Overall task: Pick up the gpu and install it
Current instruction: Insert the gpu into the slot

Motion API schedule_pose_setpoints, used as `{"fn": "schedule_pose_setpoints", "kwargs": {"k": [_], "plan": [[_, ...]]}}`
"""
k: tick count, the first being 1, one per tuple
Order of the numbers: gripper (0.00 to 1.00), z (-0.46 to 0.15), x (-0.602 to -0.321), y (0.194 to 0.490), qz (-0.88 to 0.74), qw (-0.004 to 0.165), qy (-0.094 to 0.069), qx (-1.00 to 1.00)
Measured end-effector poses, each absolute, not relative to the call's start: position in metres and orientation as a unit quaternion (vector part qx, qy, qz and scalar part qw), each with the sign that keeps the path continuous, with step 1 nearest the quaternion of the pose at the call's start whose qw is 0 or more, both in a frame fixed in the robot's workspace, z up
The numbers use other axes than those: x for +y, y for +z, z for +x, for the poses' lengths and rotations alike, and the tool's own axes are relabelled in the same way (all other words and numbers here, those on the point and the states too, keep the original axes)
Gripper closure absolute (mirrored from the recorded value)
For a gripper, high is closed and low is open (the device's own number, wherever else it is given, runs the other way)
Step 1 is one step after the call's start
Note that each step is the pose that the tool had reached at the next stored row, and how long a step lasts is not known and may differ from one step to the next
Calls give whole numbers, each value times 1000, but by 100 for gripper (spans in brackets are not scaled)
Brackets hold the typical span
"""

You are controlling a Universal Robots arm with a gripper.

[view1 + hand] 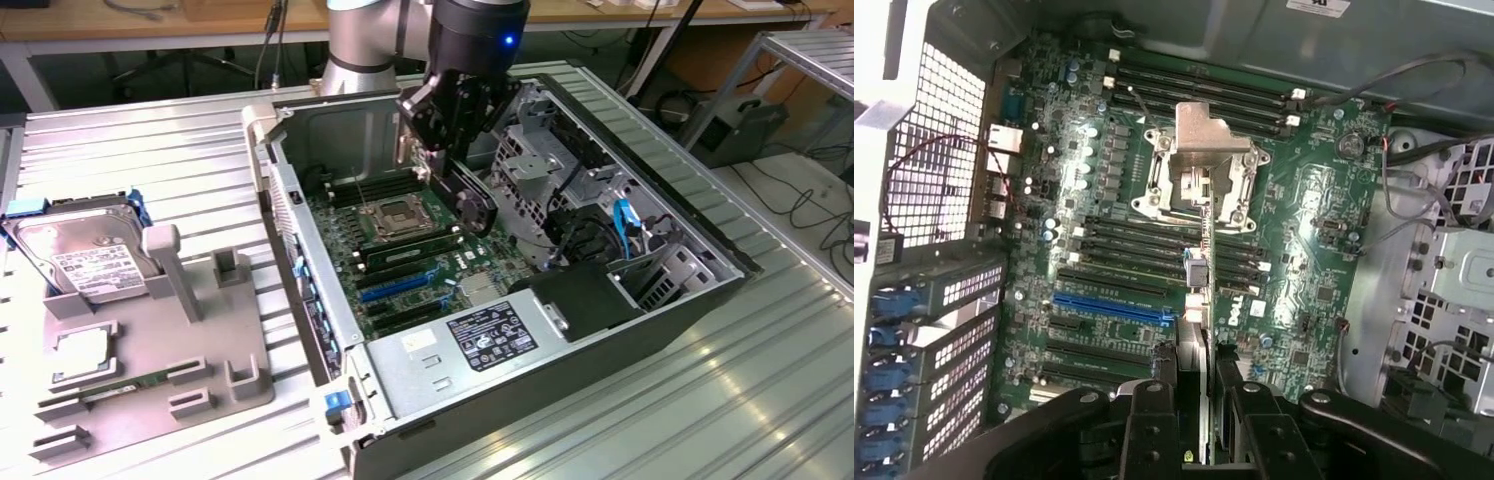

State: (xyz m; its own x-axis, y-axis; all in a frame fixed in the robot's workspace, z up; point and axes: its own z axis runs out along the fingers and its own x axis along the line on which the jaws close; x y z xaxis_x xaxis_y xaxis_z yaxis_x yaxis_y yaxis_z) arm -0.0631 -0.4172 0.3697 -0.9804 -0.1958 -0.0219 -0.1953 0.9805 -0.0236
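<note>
The black two-fingered gripper [1194,420] is seen with its jaws partly closed and clamped on the gpu [470,198], a thin, flat, dark rectangular card that is held edge-on between them. In the exterior view the card is carried tilted, hanging below the jaws inside the open grey metal computer case [534,350], above the green motherboard [1304,270] and clear of its slots. In the wrist view the card [1196,340] is seen as a narrow pale edge running from the jaws toward the silvery square processor socket [1204,170]. The motherboard is covered with small components; long black slots and one blue slot [1112,305] are laid across it, and perforated metal sheet forms the case wall at one side. A silvery-grey metal box with a black label [497,335] is fitted at the near end of the case. The case is laid on its side on a tabletop of ribbed, shiny metal slats [747,400]. To the exterior view's left, a grey moulded holder [160,370] is set on the tabletop; a silver hard drive with a white label [80,255] is propped in it, and a narrow green memory stick [127,388] is laid near its front. Wooden benches and loose cables are visible in the room behind.
</note>
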Motion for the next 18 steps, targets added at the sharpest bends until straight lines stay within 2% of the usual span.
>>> {"fn": "schedule_pose_setpoints", "kwargs": {"k": [18], "plan": [[74, -63, -417, 370, -167, 13, -10, 986]]}}
